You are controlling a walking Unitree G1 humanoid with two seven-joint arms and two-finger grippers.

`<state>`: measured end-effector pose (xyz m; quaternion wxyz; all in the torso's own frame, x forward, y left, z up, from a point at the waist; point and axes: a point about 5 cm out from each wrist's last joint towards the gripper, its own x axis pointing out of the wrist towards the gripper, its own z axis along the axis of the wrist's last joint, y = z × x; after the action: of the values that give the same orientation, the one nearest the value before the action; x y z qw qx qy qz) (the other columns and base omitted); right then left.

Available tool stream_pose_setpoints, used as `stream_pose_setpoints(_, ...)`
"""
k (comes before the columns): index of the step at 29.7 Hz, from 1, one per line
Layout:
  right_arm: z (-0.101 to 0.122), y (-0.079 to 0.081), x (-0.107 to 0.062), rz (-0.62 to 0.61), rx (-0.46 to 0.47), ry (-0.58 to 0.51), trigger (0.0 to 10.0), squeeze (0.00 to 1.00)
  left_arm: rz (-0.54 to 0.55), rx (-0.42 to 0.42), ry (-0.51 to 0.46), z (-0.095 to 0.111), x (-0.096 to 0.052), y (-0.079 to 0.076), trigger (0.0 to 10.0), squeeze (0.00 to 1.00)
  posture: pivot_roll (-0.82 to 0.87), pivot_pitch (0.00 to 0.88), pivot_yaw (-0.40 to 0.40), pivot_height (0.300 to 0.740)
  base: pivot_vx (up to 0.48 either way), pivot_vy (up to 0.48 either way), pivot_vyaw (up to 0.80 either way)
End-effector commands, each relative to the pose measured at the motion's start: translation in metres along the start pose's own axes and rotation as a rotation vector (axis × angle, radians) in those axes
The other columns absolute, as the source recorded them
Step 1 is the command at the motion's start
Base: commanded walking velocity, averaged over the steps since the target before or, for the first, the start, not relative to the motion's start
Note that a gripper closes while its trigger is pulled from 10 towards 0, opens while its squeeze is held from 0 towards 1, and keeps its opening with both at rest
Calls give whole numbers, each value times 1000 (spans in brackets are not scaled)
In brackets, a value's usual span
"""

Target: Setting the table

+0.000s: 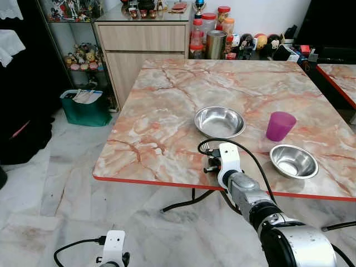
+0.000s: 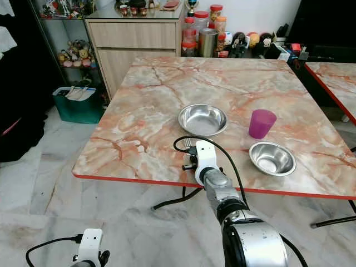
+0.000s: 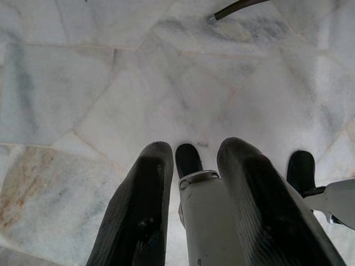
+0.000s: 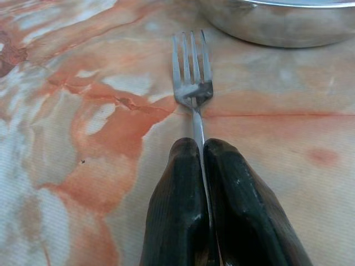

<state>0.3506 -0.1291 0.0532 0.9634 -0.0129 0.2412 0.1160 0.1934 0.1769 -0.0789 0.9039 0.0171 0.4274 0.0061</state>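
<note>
the right claw [image 4: 201,152] is pinched tight on the handle of a metal fork [image 4: 192,72], its 2 black fingers [image 4: 176,210] pressed together around it. the fork lies low over the marble worktop [image 1: 167,105], tines pointing toward the large steel bowl [image 1: 219,121], whose rim shows just beyond the tines in the right wrist view. seen from the head, the right arm reaches over the worktop's near red edge, the claw sitting near that edge in front of the large bowl.

to the right of that bowl stands a purple cup [image 1: 280,125], and nearer the edge, just in front of the cup, a smaller steel bowl [image 1: 293,161].

the left claw [image 3: 191,166] hangs low over the pale marble floor [image 3: 111,83], beside the worktop's near left corner, fingers [image 3: 141,216] spread and holding nothing.

beyond the worktop's far edge stand a wooden cabinet [image 1: 142,47], some jars [image 1: 208,25] and a steel canister [image 1: 216,44]; a green bin [image 1: 85,107] sits on the floor beside the cabinet.
</note>
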Motion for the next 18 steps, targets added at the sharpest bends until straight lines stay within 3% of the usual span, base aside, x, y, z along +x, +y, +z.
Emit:
stream_pose_setpoints(1,3,5,1,18,-3,-17,0,0,-1,11,11,0,0,1,10000,0,21,0,6,740,0,0,0)
stream_pose_setpoints(4,6,9,2,32,-10,-31,0,0,1,10,12,0,0,2,10000,0,21,0,6,740,0,0,0)
stream_pose_setpoints(5,8,10,2,37,-15,-37,3529,0,3,9,13,0,0,2,10000,0,20,0,6,740,0,0,0)
stream_pose_setpoints(6,9,11,3,38,-18,-40,5098,0,3,10,13,-1,0,2,10000,0,20,0,6,740,0,0,0)
stream_pose_setpoints(7,11,12,3,43,-19,-47,10000,0,4,9,13,-1,0,2,10000,0,20,0,6,740,0,0,0)
stream_pose_setpoints(12,22,19,4,77,-45,-97,10000,0,9,10,9,1,0,2,10000,0,22,0,4,740,0,0,0)
stream_pose_setpoints(18,55,44,3,176,-122,-301,10000,0,25,13,7,1,0,6,10000,0,24,0,0,740,0,0,0)
